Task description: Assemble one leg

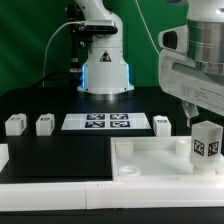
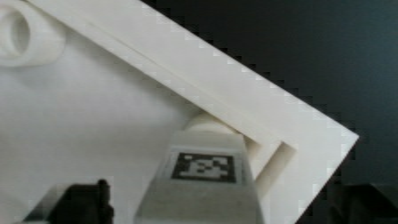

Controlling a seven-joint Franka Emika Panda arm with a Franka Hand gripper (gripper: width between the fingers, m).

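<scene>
A leg (image 1: 205,143), a small white block with a black-and-white tag, stands upright at the corner of the big white tray-like piece (image 1: 150,158) on the exterior view's right. My gripper (image 1: 190,114) hangs just above and slightly behind it. In the wrist view the leg (image 2: 214,165) lies between my two dark fingers (image 2: 80,203), with a gap on each side, so my gripper (image 2: 222,205) is open and touches nothing. The leg sits against the tray's raised rim (image 2: 214,80). Three more legs (image 1: 15,124), (image 1: 45,124), (image 1: 163,124) lie on the black table.
The marker board (image 1: 97,122) lies mid-table in front of the robot base (image 1: 105,70). A round corner socket (image 2: 18,40) of the tray shows in the wrist view. A white ledge (image 1: 50,185) runs along the near edge.
</scene>
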